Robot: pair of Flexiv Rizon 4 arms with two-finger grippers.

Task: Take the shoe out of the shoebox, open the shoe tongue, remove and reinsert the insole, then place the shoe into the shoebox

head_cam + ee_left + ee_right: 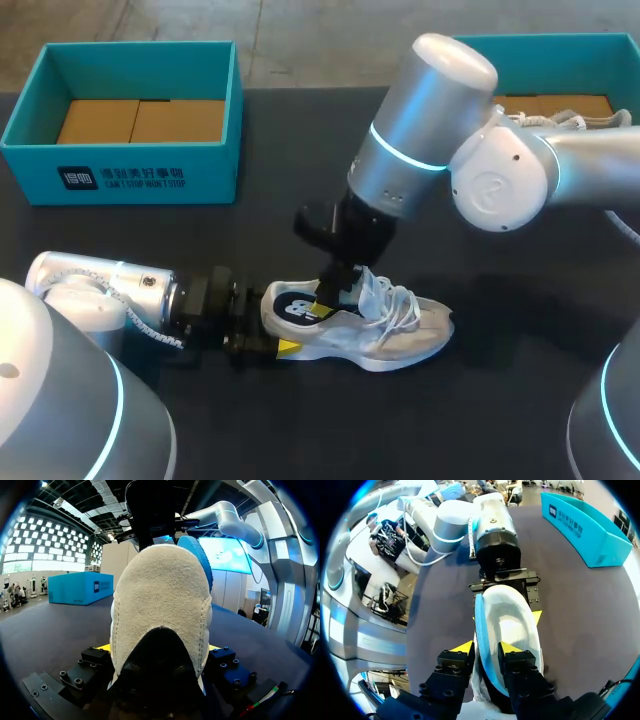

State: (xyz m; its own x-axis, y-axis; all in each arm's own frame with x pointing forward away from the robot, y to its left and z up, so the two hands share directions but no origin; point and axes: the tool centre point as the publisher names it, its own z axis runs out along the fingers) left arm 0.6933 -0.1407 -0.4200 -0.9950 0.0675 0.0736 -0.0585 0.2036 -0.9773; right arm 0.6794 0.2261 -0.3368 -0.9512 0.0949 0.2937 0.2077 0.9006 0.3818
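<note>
Shoe (380, 335) lay on the table (500, 420), low in the middle of the frame with its toe to the right, well apart from the box (120, 175) at upper left. My left gripper (262, 328) was clamped on its heel. My right gripper (335, 290), in from the upper right, was pinched on the insole (298, 307), which stood tilted up out of the shoe's opening.

Pale shoe (160, 615) heel between the jaws
</note>
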